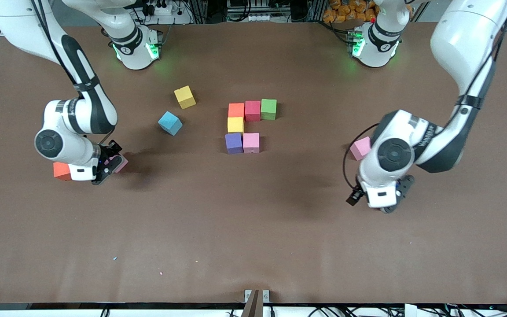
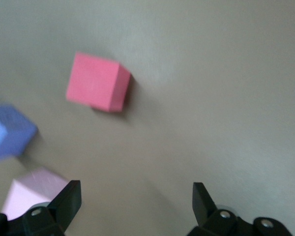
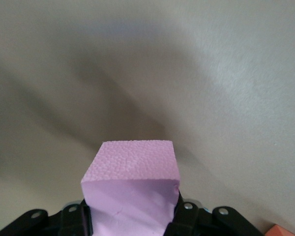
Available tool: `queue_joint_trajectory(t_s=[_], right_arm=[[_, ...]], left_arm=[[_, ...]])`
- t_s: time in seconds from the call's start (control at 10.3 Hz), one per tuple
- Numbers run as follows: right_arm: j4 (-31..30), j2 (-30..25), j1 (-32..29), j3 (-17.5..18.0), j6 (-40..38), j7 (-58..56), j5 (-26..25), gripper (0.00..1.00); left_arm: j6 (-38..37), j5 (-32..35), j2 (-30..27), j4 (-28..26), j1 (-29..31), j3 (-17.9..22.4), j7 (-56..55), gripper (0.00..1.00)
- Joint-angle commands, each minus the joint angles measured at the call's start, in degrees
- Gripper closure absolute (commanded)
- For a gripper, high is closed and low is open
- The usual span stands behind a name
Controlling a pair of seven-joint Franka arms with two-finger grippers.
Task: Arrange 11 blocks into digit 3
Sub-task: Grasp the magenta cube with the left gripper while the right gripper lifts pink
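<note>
My right gripper is shut on a pale pink block a little above the table, toward the right arm's end. In the right wrist view that block fills the space between the fingers. A red-orange block lies beside the right hand. The partial digit 3 holds orange, red, green, yellow, purple and pink blocks. My left gripper hangs open and holds nothing. A pink block lies by the left arm.
A loose yellow block and a blue block lie between the figure and the right arm's base. The left wrist view also shows a purple block and a pale pink block at its edge.
</note>
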Motion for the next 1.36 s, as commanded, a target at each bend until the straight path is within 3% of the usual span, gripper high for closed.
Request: queue_joint_trajectory(t_s=[0.0,0.39,0.68,0.87,1.26], right_arm=[[1.01,-2.07,3.5,0.46,-2.15,9.75,1.87,1.0],[2.32,-2.6,10.19,0.46,-1.89,27.42,6.08,1.0],[4.17,-1.9,17.03,0.46,-1.01,45.51,8.72,1.0],[5.75,-0.24,21.61,0.46,1.7,54.24,8.73,1.0],[14.95,6.52,26.81,0.46,1.72,70.77,8.55,1.0]], left_arm=[[0.77,-0.02,1.04,-0.09,3.03,-0.68,11.73,0.0],[2.7,-0.19,3.42,-0.09,7.94,-0.15,32.48,0.0],[4.89,0.59,5.34,-0.26,8.3,0.37,32.43,0.0],[5.25,1.57,6.23,-0.26,8.21,3.18,32.52,0.0],[6.39,0.6,7.72,-0.09,7.86,4.59,25.95,0.0]])
